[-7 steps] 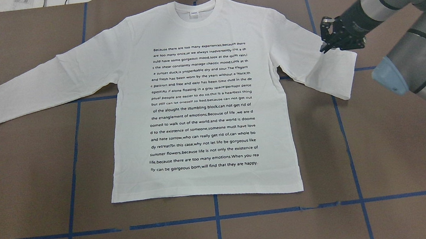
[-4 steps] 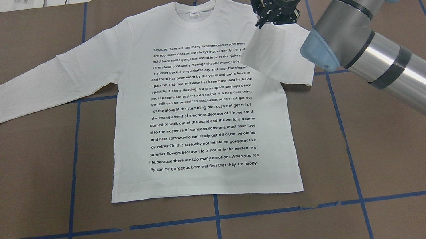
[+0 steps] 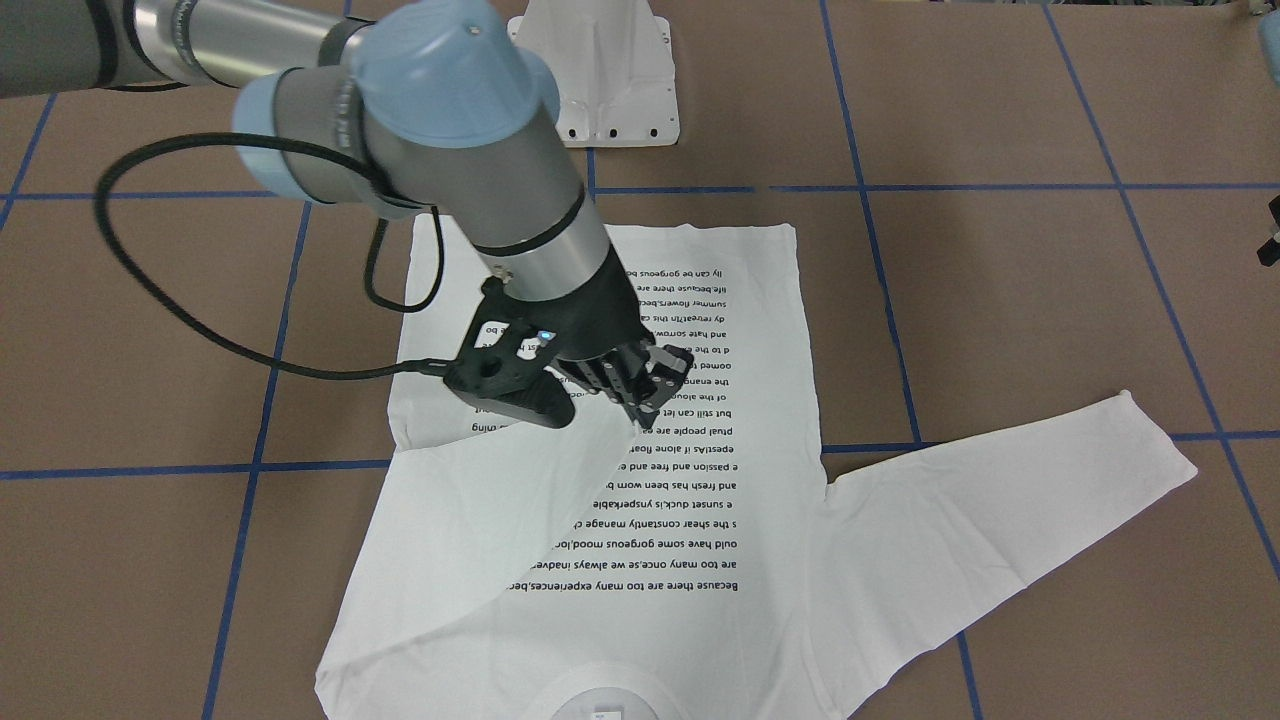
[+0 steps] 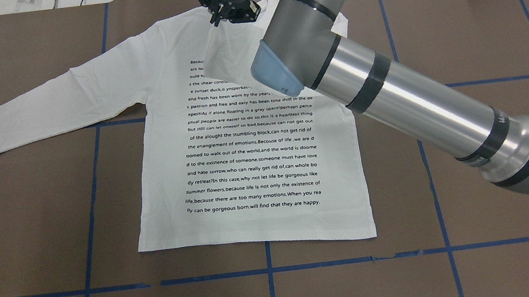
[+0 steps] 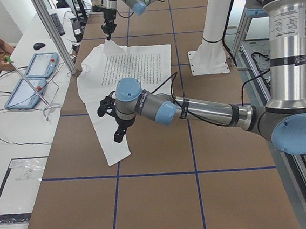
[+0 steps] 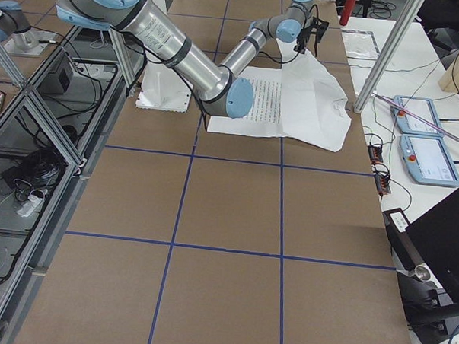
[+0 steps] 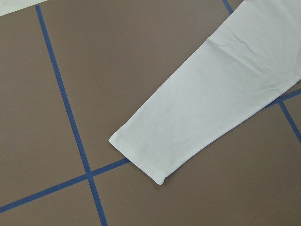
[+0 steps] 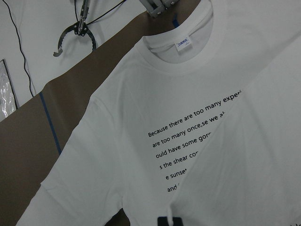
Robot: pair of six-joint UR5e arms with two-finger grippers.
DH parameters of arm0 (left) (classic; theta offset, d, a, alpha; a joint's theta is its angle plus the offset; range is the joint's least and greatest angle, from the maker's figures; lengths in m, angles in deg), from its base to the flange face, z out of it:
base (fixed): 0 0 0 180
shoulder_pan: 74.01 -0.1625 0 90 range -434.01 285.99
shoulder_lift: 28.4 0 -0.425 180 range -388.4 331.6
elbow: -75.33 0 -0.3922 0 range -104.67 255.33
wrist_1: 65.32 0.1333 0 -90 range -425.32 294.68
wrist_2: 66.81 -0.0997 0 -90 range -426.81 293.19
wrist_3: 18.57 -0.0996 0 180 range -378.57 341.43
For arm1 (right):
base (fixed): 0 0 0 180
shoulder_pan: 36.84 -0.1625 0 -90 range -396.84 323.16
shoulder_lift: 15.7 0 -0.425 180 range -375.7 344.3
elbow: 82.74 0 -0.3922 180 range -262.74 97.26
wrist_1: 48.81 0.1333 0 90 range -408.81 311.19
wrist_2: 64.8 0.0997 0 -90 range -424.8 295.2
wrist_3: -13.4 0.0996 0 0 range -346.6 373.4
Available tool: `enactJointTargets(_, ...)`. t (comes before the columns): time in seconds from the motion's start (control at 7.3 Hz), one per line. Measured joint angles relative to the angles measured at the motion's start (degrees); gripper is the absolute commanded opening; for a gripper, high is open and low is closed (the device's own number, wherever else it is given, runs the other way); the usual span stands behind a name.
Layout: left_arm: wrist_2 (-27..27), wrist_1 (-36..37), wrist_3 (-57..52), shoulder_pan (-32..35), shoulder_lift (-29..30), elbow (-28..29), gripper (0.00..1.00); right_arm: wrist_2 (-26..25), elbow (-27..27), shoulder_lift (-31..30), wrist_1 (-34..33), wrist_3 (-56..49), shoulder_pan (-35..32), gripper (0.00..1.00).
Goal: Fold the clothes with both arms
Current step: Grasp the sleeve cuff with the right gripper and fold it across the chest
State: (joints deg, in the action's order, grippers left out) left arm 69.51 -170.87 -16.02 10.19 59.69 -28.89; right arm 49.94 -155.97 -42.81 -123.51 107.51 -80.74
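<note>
Folding the right sleeve in over the chest

Clock readings taken from the overhead view.

- Table [image 4: 479, 19]: brown paper top, matte, gridded with blue tape lines [image 4: 87, 213].
- Shirt [image 4: 249, 145]: white cotton, lying flat at centre with the print up, collar at 12 and hem at 6. It looks light, limp and not slippery. It should drape from any pinch and crease where it is laid. Best holds, to my eye, are cuffs, shoulder seams and hem corners.
- Right arm [image 4: 414, 106]: silver tube reaching in from 4 toward 12.
- Right sleeve [image 3: 500, 500]: doubled back over the chest and covering the first lines of print. Its end is lifted into a small peak.
- Left sleeve [image 4: 55, 105]: smooth, stretched out toward 9.
- Right claw [image 3: 638, 415]: pinched onto that sleeve end, near the collar at 12.
- Left claw [image 5: 118, 135]: above the left cuff [image 7: 141, 155]. It is wide open.
- Neck label [image 8: 183, 44]: small, inside the collar.
</note>
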Motion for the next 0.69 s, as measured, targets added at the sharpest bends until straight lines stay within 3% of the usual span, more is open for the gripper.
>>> enactJointTargets(0.55,-0.07,-0.09,-0.03,0.00,0.04,-0.01,1.00,-8.82,9.58,1.85,11.45,5.11,8.13,0.00)
enactJointTargets(0.69,-0.11,-0.09,0.01,-0.02,0.06,0.08,1.00,-11.19,10.31,1.98,12.15,5.67,9.31,0.10)
